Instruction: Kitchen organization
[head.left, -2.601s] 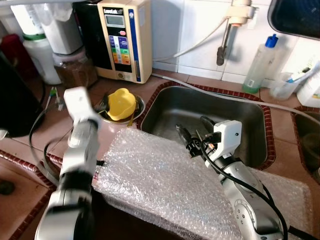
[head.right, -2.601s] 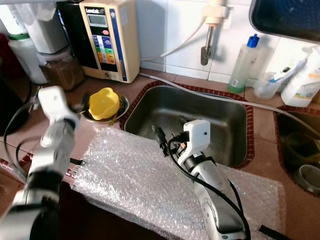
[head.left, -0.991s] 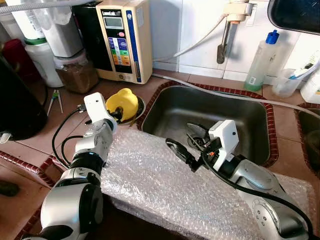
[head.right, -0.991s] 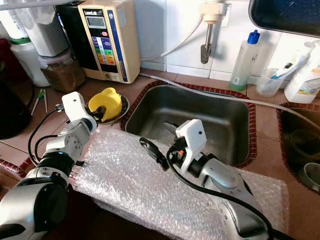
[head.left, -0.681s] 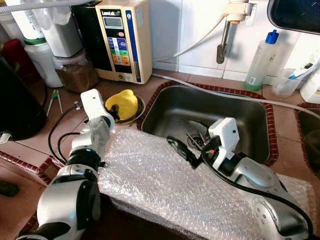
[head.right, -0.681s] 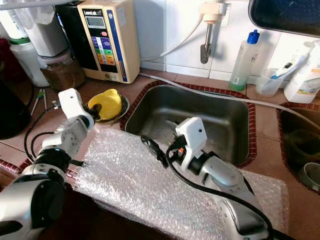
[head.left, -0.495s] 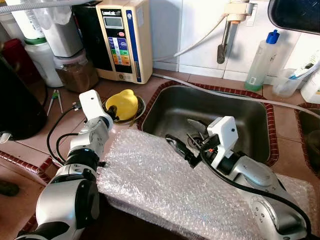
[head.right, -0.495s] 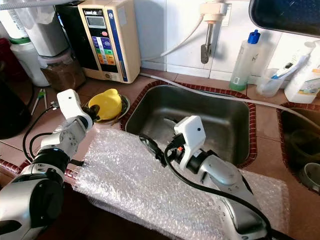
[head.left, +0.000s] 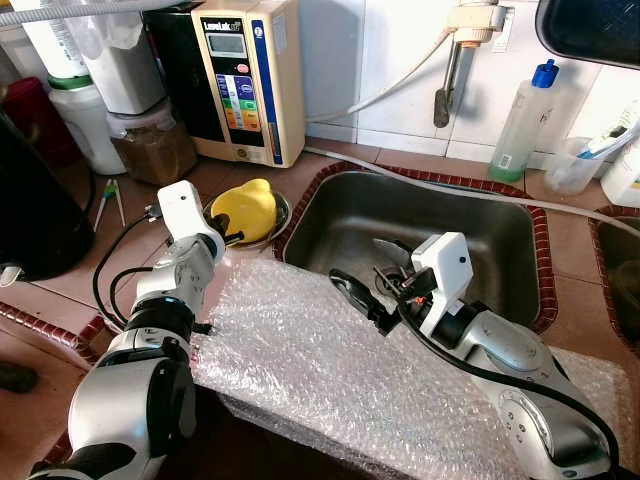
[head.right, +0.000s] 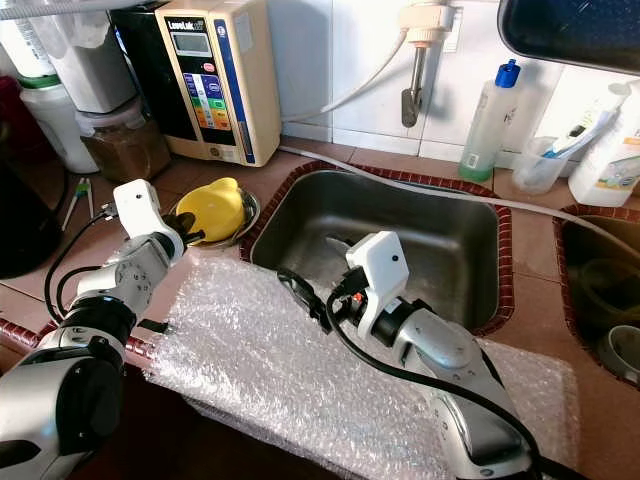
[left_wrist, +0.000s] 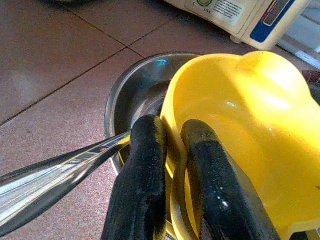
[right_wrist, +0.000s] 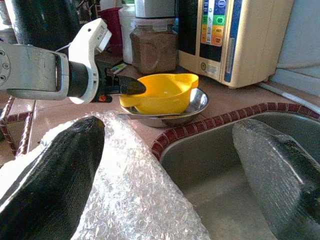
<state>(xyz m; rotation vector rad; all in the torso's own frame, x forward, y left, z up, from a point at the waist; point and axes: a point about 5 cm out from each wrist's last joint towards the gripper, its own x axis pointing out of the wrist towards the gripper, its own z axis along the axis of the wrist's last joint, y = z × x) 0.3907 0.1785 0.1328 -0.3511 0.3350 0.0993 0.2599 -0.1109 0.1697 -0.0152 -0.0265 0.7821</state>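
A yellow plastic funnel-like cup (head.left: 243, 208) sits in a small steel bowl (head.left: 279, 210) on the tiled counter left of the sink. My left gripper (head.left: 228, 235) is at the cup's near side. In the left wrist view its two black fingers (left_wrist: 142, 170) straddle the yellow rim (left_wrist: 240, 115) and are shut on it, next to a shiny metal handle (left_wrist: 60, 172). My right gripper (head.left: 368, 270) hangs open at the sink's near left corner. One finger (right_wrist: 55, 165) is over the bubble wrap (head.left: 320, 370), the other over the basin.
The steel sink (head.left: 470, 220) lies right of the bowl under a wall tap (head.left: 450, 80). A water ioniser (head.left: 245, 75), a brown jar (head.left: 150, 145) and white jugs stand behind. A green soap bottle (head.left: 520, 120) stands far right, a black appliance (head.left: 30, 210) far left.
My left arm has come down from beside the bowl onto the yellow cup's rim. My right gripper has shifted left from over the sink to the edge of the bubble wrap.
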